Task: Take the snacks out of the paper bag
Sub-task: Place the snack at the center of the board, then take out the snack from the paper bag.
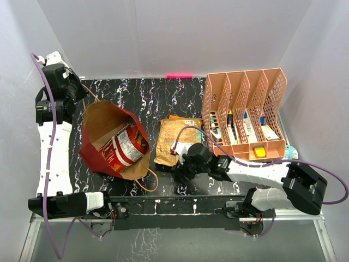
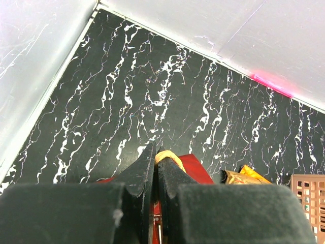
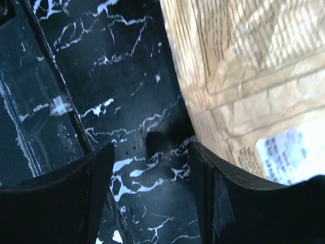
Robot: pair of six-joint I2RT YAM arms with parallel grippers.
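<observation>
Snacks are in two places. One red packet (image 1: 126, 148) lies inside the paper bag (image 1: 101, 121), which is on its side with its mouth open. A gold-brown packet (image 1: 173, 143) lies flat on the black table (image 1: 163, 93) just beside the bag. An orange packet (image 1: 182, 118) peeks out at its far end.

The right gripper (image 3: 150, 168) sits low by the near edge of the gold-brown packet. Its two fingers are apart, with only table between them. The left gripper (image 2: 155, 165) is up by the far corner of the bag, with its fingers pressed together. A brown cord handle (image 2: 170, 157) is right at its tips. I cannot tell if it is pinched.

The red packet looks light, thin and shiny, so it may slip and crinkle. I think the best place to grab it is the edge nearest the bag's mouth, with a soft pinch. The bag is soft paper and could slide or fold.
</observation>
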